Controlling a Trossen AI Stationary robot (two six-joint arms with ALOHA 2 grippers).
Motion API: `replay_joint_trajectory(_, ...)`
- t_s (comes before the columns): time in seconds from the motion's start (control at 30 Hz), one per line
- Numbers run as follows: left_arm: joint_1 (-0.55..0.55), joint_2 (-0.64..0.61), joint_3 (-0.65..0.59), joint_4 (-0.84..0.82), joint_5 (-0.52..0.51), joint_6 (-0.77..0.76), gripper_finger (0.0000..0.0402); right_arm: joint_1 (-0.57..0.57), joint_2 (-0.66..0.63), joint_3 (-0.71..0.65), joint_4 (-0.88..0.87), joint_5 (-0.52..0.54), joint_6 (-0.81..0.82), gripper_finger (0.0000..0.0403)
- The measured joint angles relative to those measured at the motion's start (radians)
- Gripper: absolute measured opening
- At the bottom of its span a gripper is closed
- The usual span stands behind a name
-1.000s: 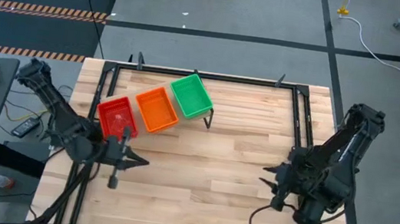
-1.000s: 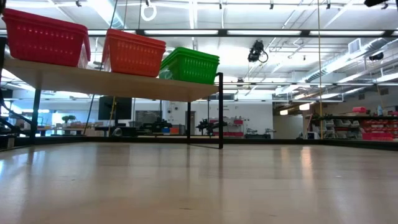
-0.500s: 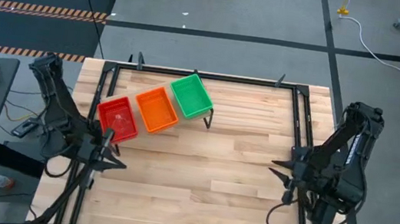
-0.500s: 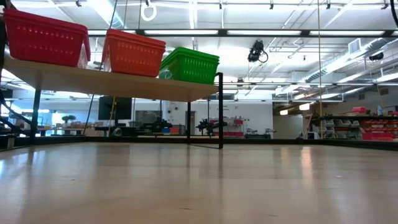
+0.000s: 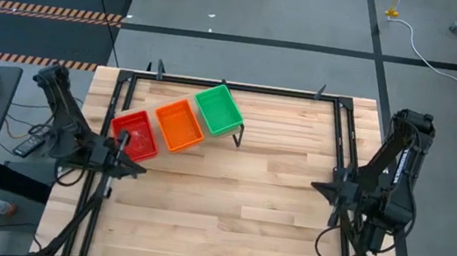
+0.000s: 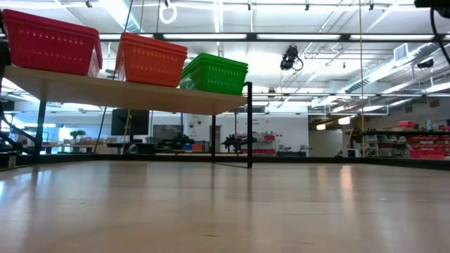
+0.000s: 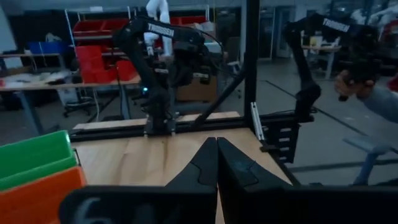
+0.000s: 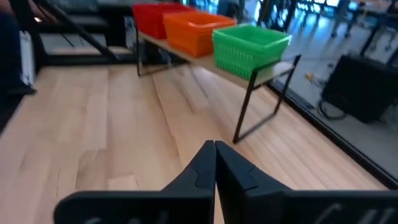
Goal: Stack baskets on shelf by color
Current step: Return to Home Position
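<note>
All sorted, by the look of it: the red plastic mesh baskets (image 5: 135,136) sit in one pile at the end of the long pale wooden shelf (image 6: 140,95) nearest the left arm, the orange plastic mesh baskets (image 5: 179,126) are piled in the middle, and the green plastic mesh baskets (image 5: 217,109) at the far end, side by side. No basket shows anywhere on the slatted wooden worktop (image 5: 238,191), so I'd say only the arms' retreat is left. The left gripper (image 5: 128,168) hangs near the worktop's left edge, just in front of the red pile, its fingers (image 7: 202,165) pressed together on nothing. The right gripper (image 5: 319,189) is over by the right edge, likewise closed and empty. Against a second ago, both arms have folded back: each gripper was further out over the boards then, while the baskets haven't budged
</note>
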Motion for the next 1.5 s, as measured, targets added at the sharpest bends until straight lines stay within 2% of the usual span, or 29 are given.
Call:
replay_joint_trajectory(0.1, 0.025, -0.054, -0.102, 0.127, 0.051, 0.04, 0.0001, 0.019, -0.051, -0.085, 0.045, 0.072, 0.012, 0.0014)
replay_joint_trajectory(0.2, 0.048, -0.109, -0.187, 0.286, 0.125, 0.101, 0.0001, 0.037, -0.102, -0.167, 0.095, 0.192, 0.023, 0.0008)
replay_joint_trajectory(0.3, 0.064, -0.172, -0.219, 0.338, 0.14, 0.129, 0.0001, 0.04, -0.153, -0.238, 0.1, 0.283, 0.039, 0.0005)
replay_joint_trajectory(0.53, 0.145, -0.229, -0.223, 0.32, 0.169, 0.163, 0.0, 0.002, -0.277, -0.339, 0.082, 0.289, 0.114, 0.0005)
replay_joint_trajectory(0.8, 0.295, -0.22, -0.224, 0.279, 0.357, 0.116, 0.0, 0.0, -0.364, -0.319, -0.024, 0.291, 0.068, 0.0005)
replay_joint_trajectory(1.03, 0.419, -0.218, -0.224, 0.273, 0.545, 0.045, 0.0, -0.012, -0.401, -0.318, -0.021, 0.289, 0.041, 0.0004)
replay_joint_trajectory(1.17, 0.454, -0.218, -0.224, 0.241, 0.551, 0.023, 0.0001, -0.015, -0.401, -0.318, -0.021, 0.289, 0.04, 0.0004)
replay_joint_trajectory(1.27, 0.466, -0.218, -0.224, 0.247, 0.594, 0.02, 0.0002, -0.001, -0.399, -0.318, -0.02, 0.289, 0.023, 0.0003)
replay_joint_trajectory(1.5, 0.493, -0.218, -0.224, 0.25, 0.614, 0.033, 0.0001, 0.075, -0.388, -0.322, 0.011, 0.29, -0.004, 0.0002)
